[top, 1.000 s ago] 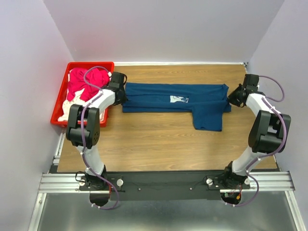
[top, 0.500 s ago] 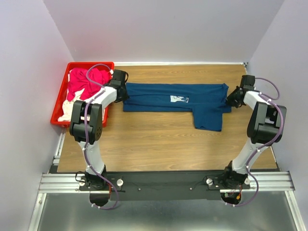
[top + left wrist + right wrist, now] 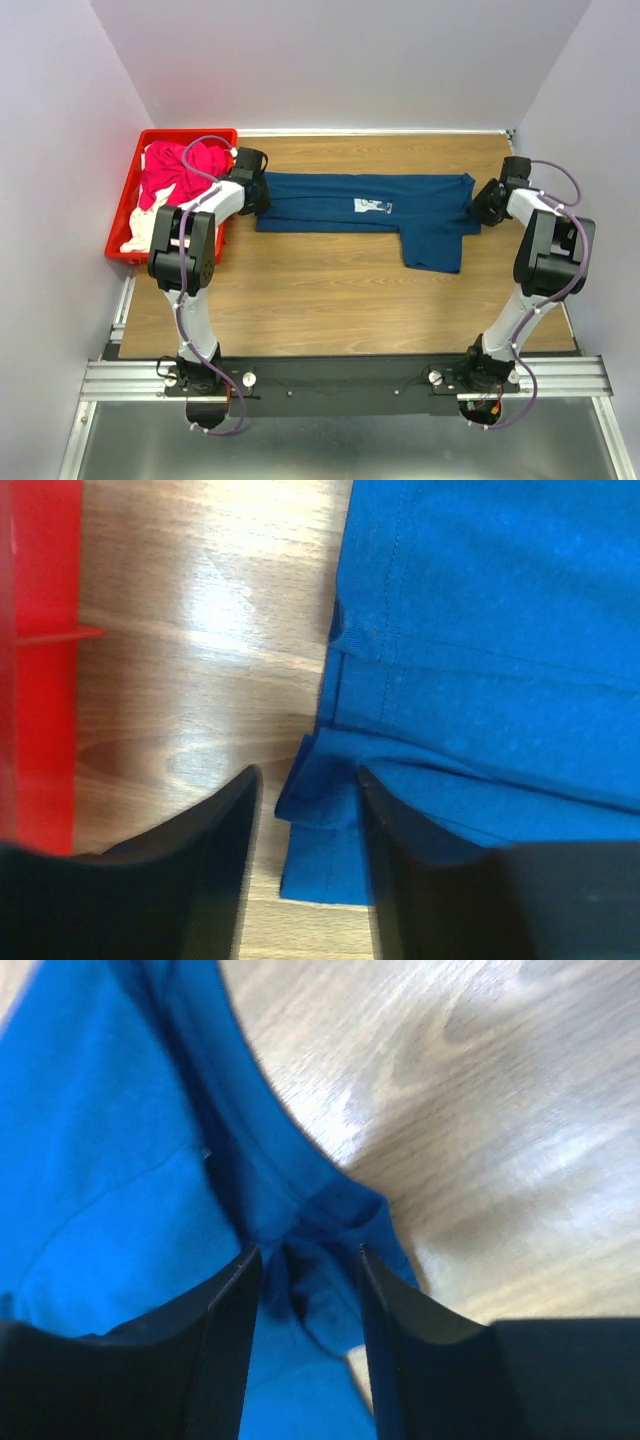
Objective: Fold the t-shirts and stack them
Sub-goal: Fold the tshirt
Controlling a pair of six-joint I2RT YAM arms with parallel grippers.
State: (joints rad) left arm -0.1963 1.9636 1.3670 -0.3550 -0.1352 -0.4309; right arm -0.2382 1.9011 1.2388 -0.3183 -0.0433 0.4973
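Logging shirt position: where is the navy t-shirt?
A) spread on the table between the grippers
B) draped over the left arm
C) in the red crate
A: the navy t-shirt lies flat on the table, the left gripper at one end, the right gripper at the other.

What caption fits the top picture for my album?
Left arm and right arm at the ends of the navy shirt on the table, other shirts heaped in the crate.

1. Navy t-shirt (image 3: 425, 215), lying on the worktop: one small white chest print (image 3: 370, 205), seen from the overhead view, too small to read.
2. Legible text, brands, numbers or signs elsewhere: none can be read.
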